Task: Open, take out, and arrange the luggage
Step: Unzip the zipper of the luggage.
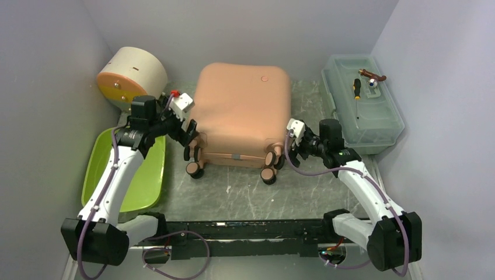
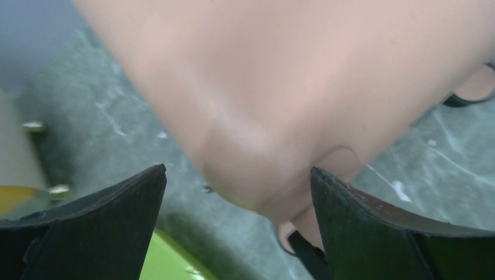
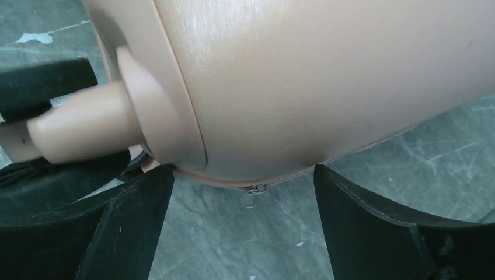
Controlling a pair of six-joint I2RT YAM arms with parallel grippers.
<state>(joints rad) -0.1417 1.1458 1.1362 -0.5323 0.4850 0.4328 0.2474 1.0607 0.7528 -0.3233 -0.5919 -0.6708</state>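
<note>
A large salmon-pink hard-shell suitcase [image 1: 242,111] with rounded corners is being shown lying flat and shut in the middle of a grey-green marbled worktop [image 1: 233,195], its small dark wheels [image 1: 194,169] being turned toward the arm bases. Its near left corner is being flanked by the left arm's black fingers [image 2: 99,227], which are being held wide apart; in the left wrist view the pink shell is being framed between them, with clear space on one side, while contact on the other cannot be told. The near right corner, just beside a wheel, is being bracketed in the same way by the right arm's fingers [image 3: 373,227], likewise being held wide with nothing gripped, the suitcase's lower rim being seen between them. A cream half-round box with an orange face [image 1: 129,79] is being seen at the rear left, a lime-green plastic tray [image 1: 149,175] under the left arm, and a translucent grey-green plastic toolbox [image 1: 362,111], with a black-handled screwdriver [image 1: 356,90] on its lid, at the right.
</note>
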